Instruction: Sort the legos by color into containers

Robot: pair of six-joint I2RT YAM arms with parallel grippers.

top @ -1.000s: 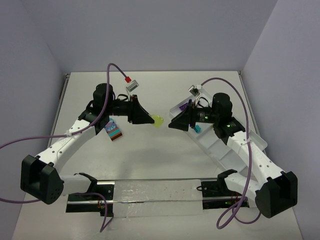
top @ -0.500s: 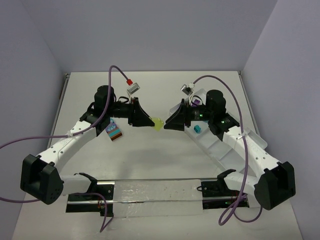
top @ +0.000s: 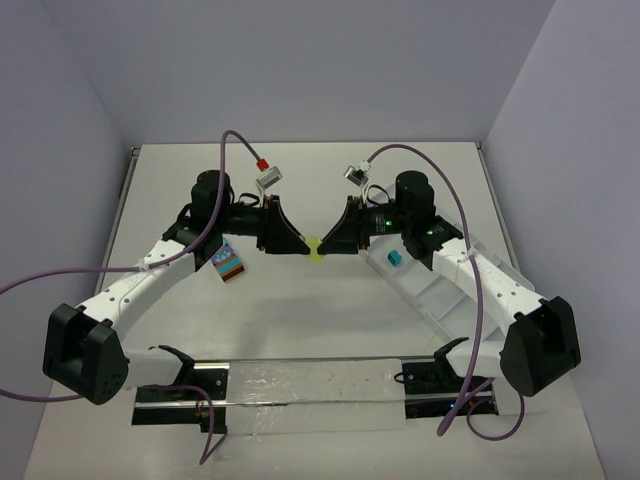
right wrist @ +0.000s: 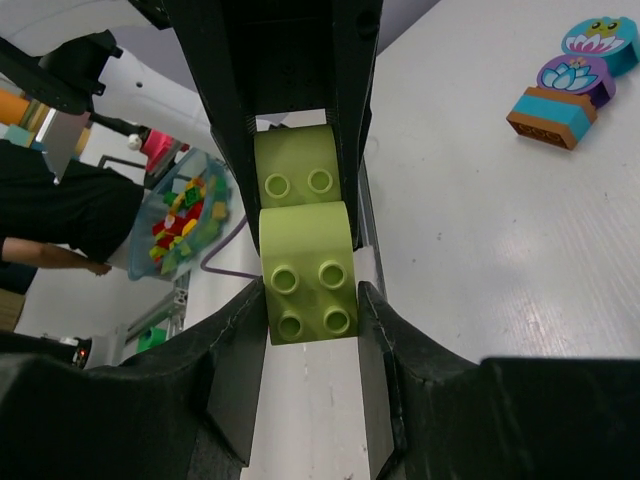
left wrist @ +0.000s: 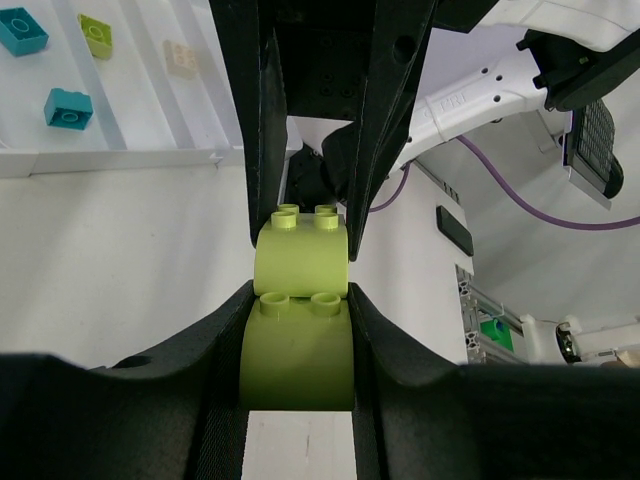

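My left gripper [left wrist: 300,290] is clenched on one half of the lime green stack [top: 316,247] and my right gripper [right wrist: 310,290] grasps the other, above the middle of the surface [top: 300,320]. I'd pull straight apart, twisting slightly, both grips firm.

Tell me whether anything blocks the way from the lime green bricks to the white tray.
No loose object lies between. The two joined lime green bricks are clamped between the left gripper and the right gripper; the white tray sits just behind the right gripper.
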